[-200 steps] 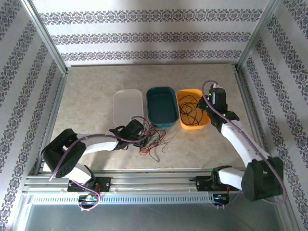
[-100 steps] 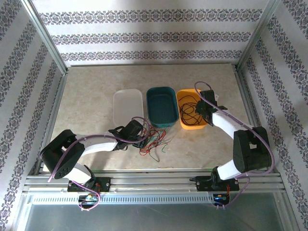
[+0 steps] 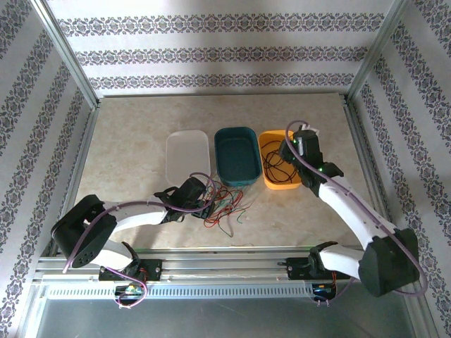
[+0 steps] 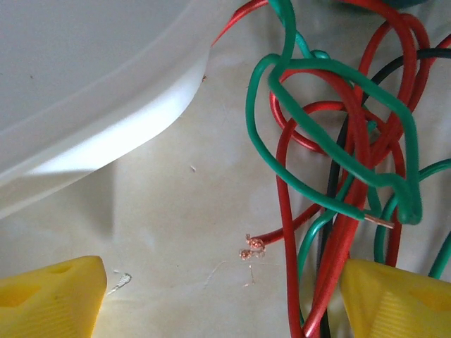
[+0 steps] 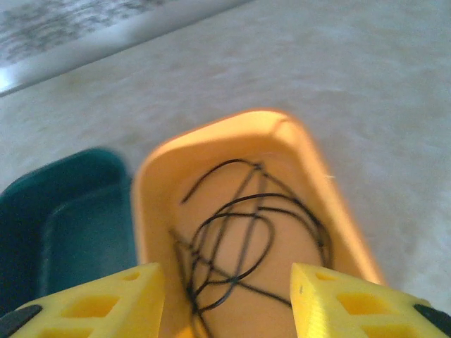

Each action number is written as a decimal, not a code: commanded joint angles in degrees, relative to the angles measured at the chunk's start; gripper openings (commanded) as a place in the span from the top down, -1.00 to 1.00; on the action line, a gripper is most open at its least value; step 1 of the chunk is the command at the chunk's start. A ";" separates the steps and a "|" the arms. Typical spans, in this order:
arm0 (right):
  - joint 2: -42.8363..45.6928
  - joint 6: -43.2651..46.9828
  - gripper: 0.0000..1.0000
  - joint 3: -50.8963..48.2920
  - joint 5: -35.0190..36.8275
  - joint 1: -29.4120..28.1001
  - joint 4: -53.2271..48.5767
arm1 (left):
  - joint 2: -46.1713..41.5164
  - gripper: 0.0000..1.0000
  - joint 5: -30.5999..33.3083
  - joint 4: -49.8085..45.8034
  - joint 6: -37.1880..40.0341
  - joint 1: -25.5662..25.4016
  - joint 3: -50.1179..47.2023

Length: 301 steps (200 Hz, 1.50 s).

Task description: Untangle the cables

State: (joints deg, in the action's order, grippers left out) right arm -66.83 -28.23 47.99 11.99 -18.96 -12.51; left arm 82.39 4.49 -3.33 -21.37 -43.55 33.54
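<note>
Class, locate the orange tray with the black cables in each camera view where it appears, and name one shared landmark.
Top external: orange tray, right of centre, rightmost of three trays.
Right wrist: orange tray, centre of the frame.
Shared landmark: the teal tray, directly left of it in both.

Soft, even light; motion blur over the right-wrist cables [image 5: 236, 225]; faint shadows.

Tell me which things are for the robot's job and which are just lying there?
For the job: tangled red, green and black cables; black cables; orange tray holding them.
Just lying about: white tray; teal tray.
</note>
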 commanded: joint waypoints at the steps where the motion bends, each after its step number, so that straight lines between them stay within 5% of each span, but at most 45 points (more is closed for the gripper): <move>1: 2.46 8.16 0.02 -3.66 -12.37 -4.27 -0.97 | -1.95 -0.73 -0.21 1.58 0.44 -0.92 -0.95; 33: 0.57 10.26 0.06 -6.06 -29.19 -12.79 1.35 | -3.76 -0.73 -0.15 3.00 0.54 -0.92 -2.22; 79: -13.77 12.51 0.30 -0.88 -35.06 -21.22 1.95 | -4.42 -0.73 1.32 2.30 -0.33 -0.85 -2.30; 152: -28.13 13.90 0.45 6.88 -28.06 -21.09 0.57 | 0.13 -0.71 1.23 -0.57 0.09 -0.92 -0.23; 204: -28.89 14.13 0.43 5.44 -22.34 -20.94 -1.35 | 0.67 -0.71 1.02 -0.70 -0.11 -0.92 -0.67; 301: -32.21 13.55 0.39 4.64 -22.48 -22.57 -0.96 | 0.76 -0.71 0.81 -1.15 0.80 -0.92 0.07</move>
State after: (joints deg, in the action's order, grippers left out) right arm -97.47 -15.00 53.10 -11.99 -40.42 -12.25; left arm 82.46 4.99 -2.59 -21.37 -43.55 32.27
